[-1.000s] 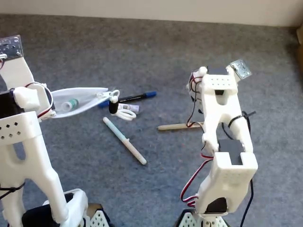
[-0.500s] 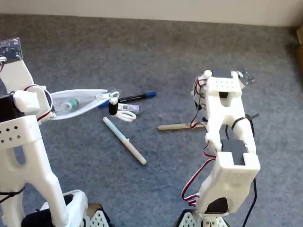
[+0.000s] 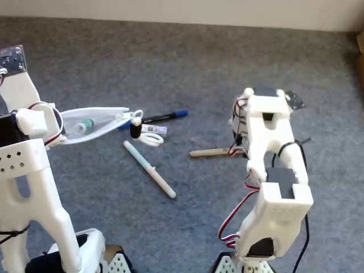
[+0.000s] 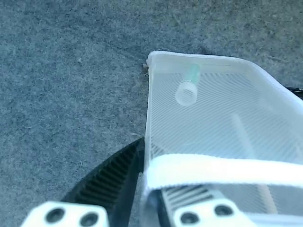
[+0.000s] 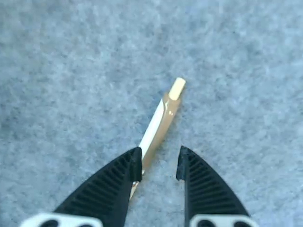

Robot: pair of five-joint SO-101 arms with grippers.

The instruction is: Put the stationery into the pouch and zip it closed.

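Our left gripper (image 4: 144, 158) is clenched on the edge of the mesh pouch (image 3: 99, 122). The pouch sits toward nine o'clock in the high view, with a small green-capped tube (image 4: 187, 87) inside. Our right gripper (image 5: 158, 163) hangs over the grey carpet (image 3: 199, 68) with jaws parted, grasping nothing. The tan pen (image 5: 163, 118) runs out from under one fingertip. A black-and-blue pen (image 3: 162, 118) lies at three o'clock from the pouch and a pale green pen (image 3: 149, 169) at four o'clock.
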